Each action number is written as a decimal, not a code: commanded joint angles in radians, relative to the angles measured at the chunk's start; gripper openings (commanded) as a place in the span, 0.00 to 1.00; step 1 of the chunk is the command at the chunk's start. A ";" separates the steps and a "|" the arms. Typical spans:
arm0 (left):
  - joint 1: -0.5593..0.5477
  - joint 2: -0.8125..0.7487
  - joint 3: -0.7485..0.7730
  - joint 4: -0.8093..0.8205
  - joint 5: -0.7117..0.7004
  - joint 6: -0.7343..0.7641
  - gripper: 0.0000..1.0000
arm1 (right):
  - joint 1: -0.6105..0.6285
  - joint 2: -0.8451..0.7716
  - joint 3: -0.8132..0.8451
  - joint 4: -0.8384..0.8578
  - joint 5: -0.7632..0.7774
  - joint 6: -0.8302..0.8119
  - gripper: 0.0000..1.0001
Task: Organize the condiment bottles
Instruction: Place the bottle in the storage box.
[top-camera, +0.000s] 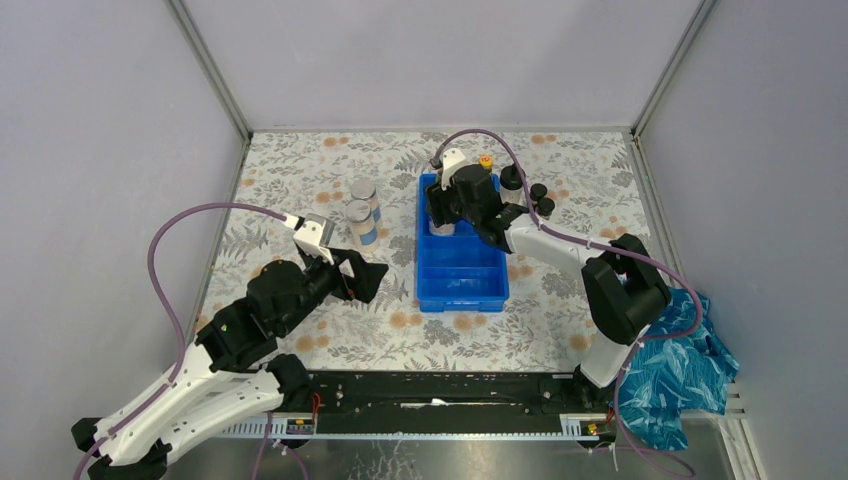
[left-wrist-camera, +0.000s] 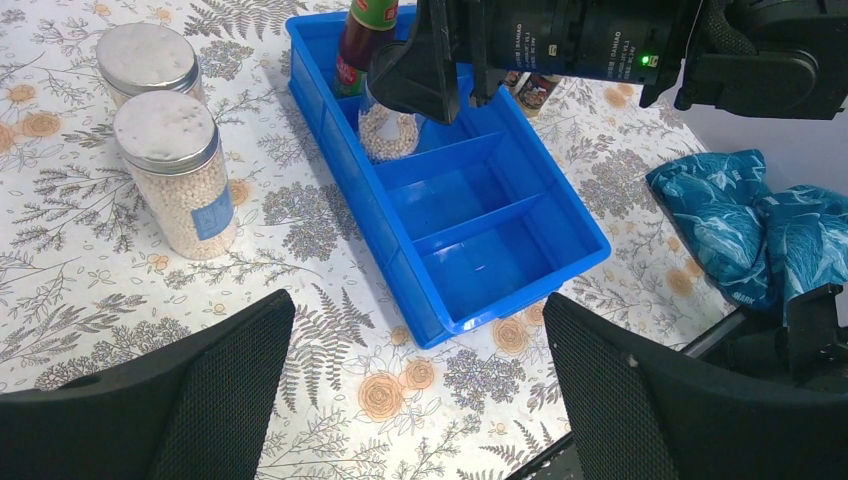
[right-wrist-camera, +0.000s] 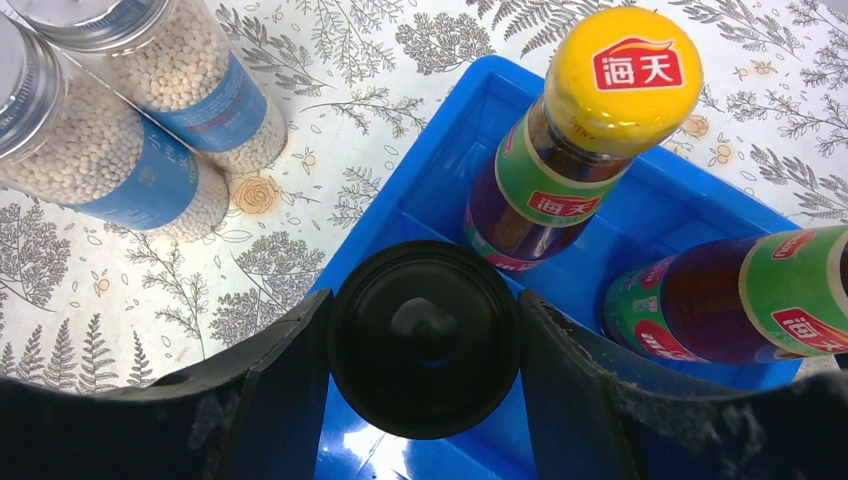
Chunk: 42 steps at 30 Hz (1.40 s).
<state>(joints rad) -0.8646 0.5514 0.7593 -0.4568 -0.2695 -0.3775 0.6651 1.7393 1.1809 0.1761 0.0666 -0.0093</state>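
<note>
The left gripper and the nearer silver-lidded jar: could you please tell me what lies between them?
Only bare floral tablecloth. The left wrist view shows it: nothing stands between the open left gripper and the nearer silver-lidded jar.

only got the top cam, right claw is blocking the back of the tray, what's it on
Observer: The right claw is shut on a black-capped clear bottle inside the blue tray's second compartment from the far end.
Operator: anything else in that compartment
Observer: No, a yellow-capped dark red bottle and a second dark red bottle are in the next compartment, at the far end.
Operator: left claw carrying anything
Observer: No, the left claw is open with nothing between its fingers.
</note>
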 joint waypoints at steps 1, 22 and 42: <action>-0.007 -0.001 -0.014 0.043 0.005 0.020 0.99 | -0.007 -0.005 0.034 0.110 -0.013 0.003 0.00; -0.005 -0.019 -0.026 0.037 0.008 0.020 0.99 | -0.007 0.020 -0.008 0.143 -0.007 0.032 0.00; -0.006 -0.030 -0.034 0.034 0.008 0.020 0.99 | -0.008 0.032 -0.027 0.151 0.007 0.032 0.00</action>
<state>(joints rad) -0.8646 0.5312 0.7399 -0.4526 -0.2691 -0.3737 0.6643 1.7706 1.1465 0.2375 0.0620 0.0135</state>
